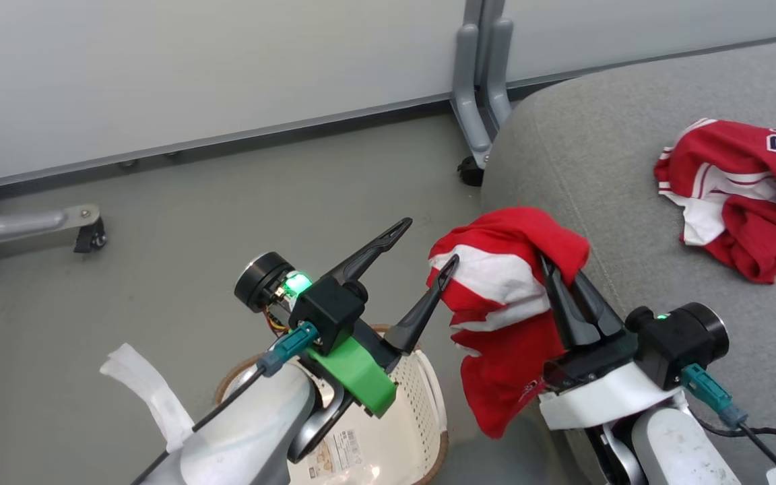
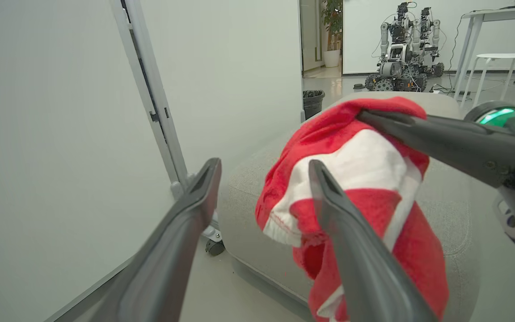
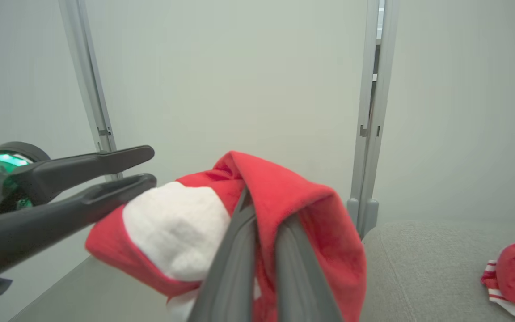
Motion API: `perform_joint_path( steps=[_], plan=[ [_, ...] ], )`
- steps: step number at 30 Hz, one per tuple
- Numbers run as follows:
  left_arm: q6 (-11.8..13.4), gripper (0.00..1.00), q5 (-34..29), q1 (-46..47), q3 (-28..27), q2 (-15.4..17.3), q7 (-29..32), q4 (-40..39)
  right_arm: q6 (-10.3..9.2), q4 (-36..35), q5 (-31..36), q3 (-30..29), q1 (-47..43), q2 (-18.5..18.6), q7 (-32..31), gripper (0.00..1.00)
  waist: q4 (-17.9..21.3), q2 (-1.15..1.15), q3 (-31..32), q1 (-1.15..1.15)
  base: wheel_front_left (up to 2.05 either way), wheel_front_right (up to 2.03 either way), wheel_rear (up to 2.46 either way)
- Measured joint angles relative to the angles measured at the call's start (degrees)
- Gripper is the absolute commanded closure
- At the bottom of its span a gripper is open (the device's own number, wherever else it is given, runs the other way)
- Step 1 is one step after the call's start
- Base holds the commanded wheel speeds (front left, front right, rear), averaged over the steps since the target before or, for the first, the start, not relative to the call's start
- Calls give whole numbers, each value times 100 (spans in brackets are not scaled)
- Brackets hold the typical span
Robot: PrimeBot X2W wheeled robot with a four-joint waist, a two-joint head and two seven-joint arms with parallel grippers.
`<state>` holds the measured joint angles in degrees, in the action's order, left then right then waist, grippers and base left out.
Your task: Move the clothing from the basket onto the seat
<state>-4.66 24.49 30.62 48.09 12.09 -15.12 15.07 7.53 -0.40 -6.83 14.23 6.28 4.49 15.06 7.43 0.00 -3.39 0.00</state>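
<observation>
The right gripper (image 1: 561,281) (image 3: 264,223) has its two dark fingers pressed close together, pinching a fold of a red garment (image 1: 502,283) (image 2: 365,161) (image 3: 284,188) with broad white bands; the cloth drapes over the fingertips and hangs down in a loose bundle to the left of its fingers. The left gripper (image 1: 428,241) (image 2: 264,165) stands beside it with its fingers spread wide and nothing between them, and the tip of the finger nearer the garment lies right at the edge of the cloth (whether it touches cannot be told). The held garment is in the air at the near left corner of the grey seat (image 1: 630,155) (image 2: 248,179) (image 3: 427,259), its upper part in front of the cushion's rounded edge and its lower end over the floor (image 1: 226,202) between seat and basket. The cream basket (image 1: 422,397) sits on the floor below the left arm, largely hidden by that arm, well below the garment. A second garment (image 1: 745,182) (image 3: 514,273), red with white trim and dark lettering, lies crumpled on top of the seat, well apart from both grippers. Behind stand pale partition panels (image 1: 192,67) on grey posts with castors
</observation>
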Motion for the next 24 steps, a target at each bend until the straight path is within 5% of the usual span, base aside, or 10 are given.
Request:
perform_joint_path(
  steps=[15,24],
  plan=[
    [-46,0,-54,208,188,216,231,-224,0,-541,308,-895,-10,-69,0,100,1389,0,-443,0,0,0,0],
    [-97,0,-87,319,345,352,428,-421,0,-724,348,-1407,333,-140,0,100,1739,0,-1042,0,0,0,0]
  ],
)
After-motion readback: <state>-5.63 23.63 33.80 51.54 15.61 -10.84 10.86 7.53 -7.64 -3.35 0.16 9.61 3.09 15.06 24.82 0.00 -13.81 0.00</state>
